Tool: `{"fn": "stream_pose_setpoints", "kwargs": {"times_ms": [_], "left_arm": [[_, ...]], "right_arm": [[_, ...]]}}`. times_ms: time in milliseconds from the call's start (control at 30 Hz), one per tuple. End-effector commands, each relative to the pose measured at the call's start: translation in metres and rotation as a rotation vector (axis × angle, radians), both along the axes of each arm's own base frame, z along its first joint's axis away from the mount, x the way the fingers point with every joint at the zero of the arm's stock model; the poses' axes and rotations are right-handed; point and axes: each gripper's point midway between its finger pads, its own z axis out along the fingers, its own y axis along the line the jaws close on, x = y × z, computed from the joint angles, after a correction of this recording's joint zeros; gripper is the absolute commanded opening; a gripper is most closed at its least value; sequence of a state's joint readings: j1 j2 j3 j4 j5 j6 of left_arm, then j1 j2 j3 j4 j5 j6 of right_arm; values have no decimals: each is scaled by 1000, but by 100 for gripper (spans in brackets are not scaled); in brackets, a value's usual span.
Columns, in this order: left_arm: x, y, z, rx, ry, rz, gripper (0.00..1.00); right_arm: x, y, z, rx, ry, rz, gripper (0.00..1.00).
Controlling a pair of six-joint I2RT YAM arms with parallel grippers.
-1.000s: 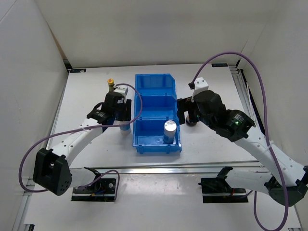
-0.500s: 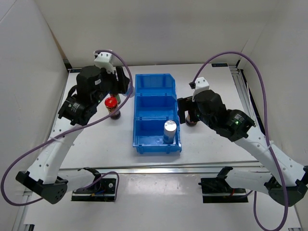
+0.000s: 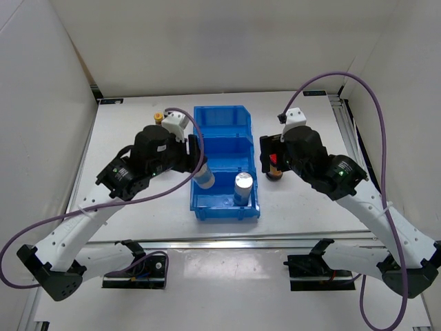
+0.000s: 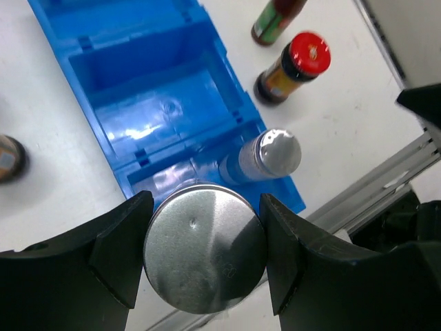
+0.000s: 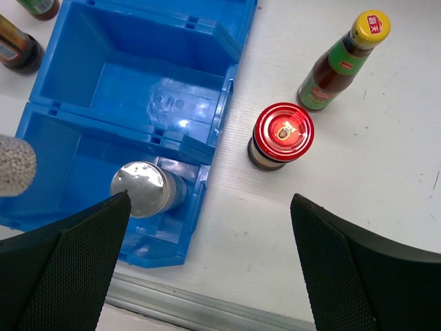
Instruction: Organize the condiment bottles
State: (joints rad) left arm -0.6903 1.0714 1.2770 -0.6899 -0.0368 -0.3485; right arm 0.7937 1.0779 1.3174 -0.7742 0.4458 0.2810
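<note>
My left gripper (image 4: pixel 204 238) is shut on a white-blue shaker, its silver cap (image 4: pixel 204 252) between the pads. In the top view this shaker (image 3: pixel 204 179) hangs tilted over the left wall of the blue bin's (image 3: pixel 220 116) near compartment. A second shaker (image 3: pixel 242 186) stands in that compartment. My right gripper (image 5: pixel 213 265) is open and holds nothing, above the table right of the bin. Just beyond it stand a red-lidded jar (image 5: pixel 281 134) and a slim yellow-capped bottle (image 5: pixel 341 62). Another slim bottle (image 3: pixel 158 118) stands left of the bin. A dark jar (image 4: pixel 8 157) shows at the left wrist view's edge.
The bin has three compartments in a row; the middle (image 5: pixel 138 76) and far ones hold nothing. A metal rail (image 3: pixel 227 243) runs along the table's near edge. White walls close in the back and both sides.
My left arm came up from the left and now holds the shaker over the bin's near left wall. The right arm shifted slightly back, uncovering the red lid.
</note>
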Motion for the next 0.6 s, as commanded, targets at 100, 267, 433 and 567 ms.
{"fn": "stream_pose_setpoints", "kwargs": {"times_ms": [100,267,433,567], "left_arm": [[-9,-14,-6,-66,-21,-7,11],[1,-16,-36,-9,-33,-4,11],[20,-18,-62,69,-59,15,14],[29,-24,-83,87,-58,19,19]], "right_arm": [[0,-7,3,11,-6,-44,100],[2,-18,-2,19,-1,-123,100],[2,-39,4,37,-37,-244,100],[-1,-49,1,-25,-38,-241,100]]}}
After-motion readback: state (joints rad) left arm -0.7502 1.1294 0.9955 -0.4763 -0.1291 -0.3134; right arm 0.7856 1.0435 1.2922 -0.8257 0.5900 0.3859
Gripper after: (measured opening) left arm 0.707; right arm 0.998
